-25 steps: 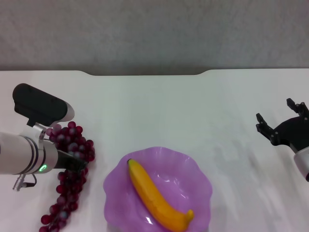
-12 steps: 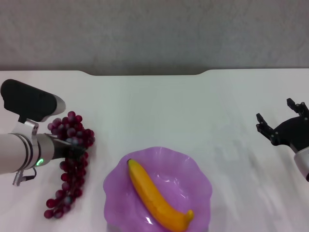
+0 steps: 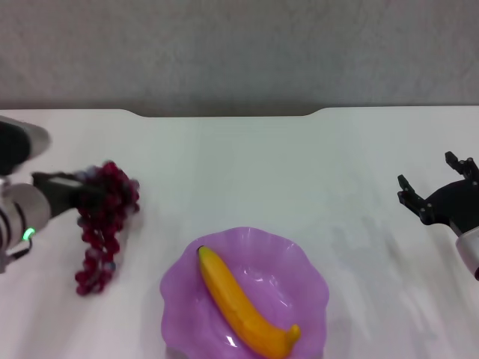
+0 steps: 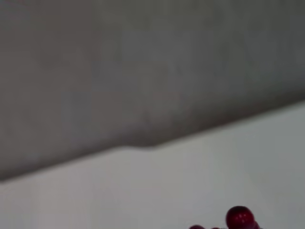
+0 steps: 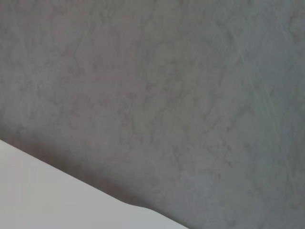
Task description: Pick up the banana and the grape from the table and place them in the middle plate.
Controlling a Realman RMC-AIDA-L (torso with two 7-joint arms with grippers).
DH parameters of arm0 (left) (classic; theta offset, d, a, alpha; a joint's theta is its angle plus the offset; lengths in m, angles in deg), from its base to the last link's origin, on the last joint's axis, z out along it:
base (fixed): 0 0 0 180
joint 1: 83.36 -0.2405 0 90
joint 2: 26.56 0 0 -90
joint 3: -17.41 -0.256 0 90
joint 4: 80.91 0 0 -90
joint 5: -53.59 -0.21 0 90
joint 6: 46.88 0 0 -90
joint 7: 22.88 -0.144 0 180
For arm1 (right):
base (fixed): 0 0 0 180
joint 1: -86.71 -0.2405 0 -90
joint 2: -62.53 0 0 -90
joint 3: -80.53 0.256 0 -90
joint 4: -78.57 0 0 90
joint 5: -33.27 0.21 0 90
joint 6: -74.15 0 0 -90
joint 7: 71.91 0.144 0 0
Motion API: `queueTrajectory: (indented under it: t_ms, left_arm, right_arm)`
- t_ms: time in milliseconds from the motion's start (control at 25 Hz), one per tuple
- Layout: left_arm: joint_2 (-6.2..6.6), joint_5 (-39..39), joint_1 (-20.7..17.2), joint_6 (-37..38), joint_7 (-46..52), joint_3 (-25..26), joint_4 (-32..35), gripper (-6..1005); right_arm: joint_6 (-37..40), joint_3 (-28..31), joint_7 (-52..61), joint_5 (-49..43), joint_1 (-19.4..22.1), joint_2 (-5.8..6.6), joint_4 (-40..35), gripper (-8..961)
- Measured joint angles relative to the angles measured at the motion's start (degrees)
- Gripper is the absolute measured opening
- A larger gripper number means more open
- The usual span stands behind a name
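In the head view the yellow-orange banana (image 3: 243,305) lies in the purple middle plate (image 3: 301,263) at the bottom centre. My left gripper (image 3: 91,188) at the far left is shut on the top of the dark red grape bunch (image 3: 103,228). The bunch hangs from it, lifted above the white table (image 3: 247,164), left of the plate. A few grapes (image 4: 237,218) show at the edge of the left wrist view. My right gripper (image 3: 438,188) is open and empty at the far right, apart from the plate.
The table's far edge has a notched cut-out (image 3: 224,114) in front of a grey wall (image 3: 239,52). The wrist views show the wall and a strip of table.
My left arm has lifted and drawn back to the left, raising the grape bunch off the table so it hangs. The right arm, banana and plate have not moved.
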Motion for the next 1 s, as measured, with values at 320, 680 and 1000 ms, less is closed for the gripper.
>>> queueTrajectory:
  t_ms: [320,680,1000]
  left_arm:
    - [0.02,0.5,-5.9,7.5,-0.1,-1.2,6.6,281]
    - [0.15,0.4,-15.2,12.3,-0.1,-5.0,18.7,275]
    - [0.53,6.2,-18.4,-7.3,-5.4,-3.3,33.9,266]
  right_arm:
    - [-0.2,0.0,0.0,0.1,0.0,0.00,0.0,882]
    - [-0.8,0.0,0.0,0.0,-0.1,-0.04,0.0,882]
    - [-0.8,-0.2,-0.1,0.1,0.2,0.04,-0.5,881]
